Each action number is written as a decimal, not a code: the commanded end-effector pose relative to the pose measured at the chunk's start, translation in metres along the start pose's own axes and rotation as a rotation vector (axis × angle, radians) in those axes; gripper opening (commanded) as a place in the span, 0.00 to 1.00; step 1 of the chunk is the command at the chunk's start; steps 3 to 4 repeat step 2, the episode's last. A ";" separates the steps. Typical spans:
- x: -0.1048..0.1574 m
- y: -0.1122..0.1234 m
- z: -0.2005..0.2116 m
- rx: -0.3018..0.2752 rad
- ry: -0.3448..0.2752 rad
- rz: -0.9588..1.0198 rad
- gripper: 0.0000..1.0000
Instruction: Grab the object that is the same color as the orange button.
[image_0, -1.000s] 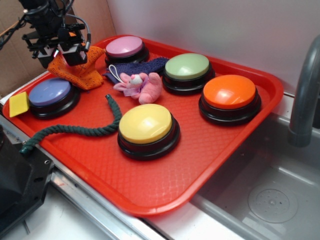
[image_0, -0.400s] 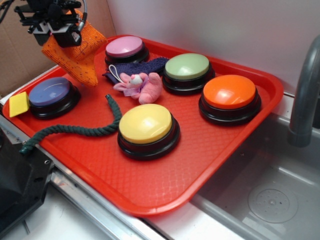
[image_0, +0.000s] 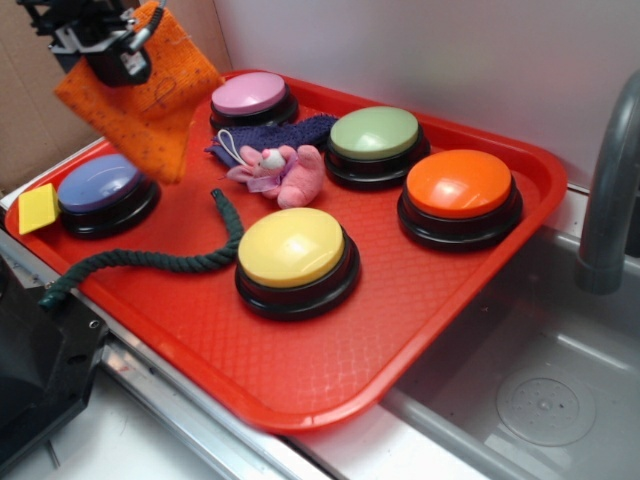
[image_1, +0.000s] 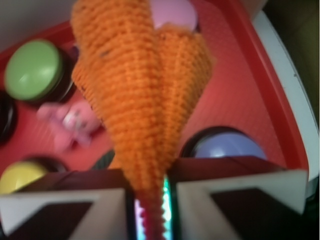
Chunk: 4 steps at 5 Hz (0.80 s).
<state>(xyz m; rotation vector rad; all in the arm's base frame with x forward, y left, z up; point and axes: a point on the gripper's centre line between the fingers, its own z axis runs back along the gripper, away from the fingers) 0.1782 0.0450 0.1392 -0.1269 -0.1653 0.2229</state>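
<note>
My gripper (image_0: 118, 62) is shut on the orange knitted cloth (image_0: 150, 100) and holds it in the air above the tray's far left, over the blue button (image_0: 100, 185). The cloth hangs down floppy, clear of the tray. In the wrist view the cloth (image_1: 135, 95) is pinched between my two fingers (image_1: 75, 210) and drapes away from them. The orange button (image_0: 459, 184) sits on its black base at the right of the red tray (image_0: 330, 370).
On the tray stand the pink button (image_0: 249, 94), green button (image_0: 374, 133) and yellow button (image_0: 291, 247). A pink plush toy (image_0: 285, 172), a dark blue cloth (image_0: 300, 130) and a green rope (image_0: 160, 260) lie between them. A small yellow square (image_0: 38, 208) lies left. A sink (image_0: 540, 400) and faucet (image_0: 610, 180) are right.
My gripper has risen and lifted the orange cloth off the tray; it now hangs free above the blue button.
</note>
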 end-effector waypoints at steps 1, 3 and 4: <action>-0.036 0.000 0.015 -0.042 0.014 -0.117 0.00; -0.040 -0.002 0.015 -0.052 0.059 -0.114 0.00; -0.040 -0.002 0.015 -0.052 0.059 -0.114 0.00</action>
